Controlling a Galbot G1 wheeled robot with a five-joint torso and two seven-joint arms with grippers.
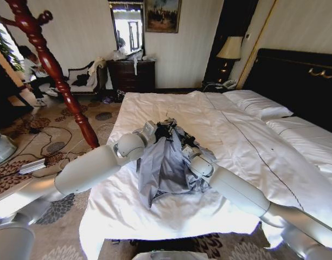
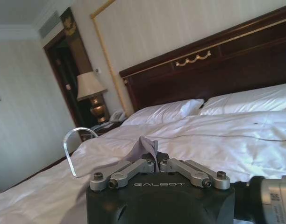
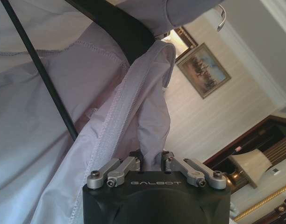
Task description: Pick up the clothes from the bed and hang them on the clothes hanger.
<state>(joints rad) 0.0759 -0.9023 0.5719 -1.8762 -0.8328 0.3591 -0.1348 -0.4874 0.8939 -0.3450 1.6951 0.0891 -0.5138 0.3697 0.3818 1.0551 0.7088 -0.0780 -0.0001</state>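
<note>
Two arms meet over the bed, lifting the clothes just above the white duvet, cloth draping down toward it. Left gripper has its jaws pressed together on a small fold of the clothes; right gripper pinches a strip of the same clothes. The clothes hanger sits inside the collar, its silver hook poking out.

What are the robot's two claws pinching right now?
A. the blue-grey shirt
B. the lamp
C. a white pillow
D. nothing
A: in both wrist views the left claw and the right claw are each shut on a fold of the blue-grey shirt, which hangs between the arms above the bed.
</note>
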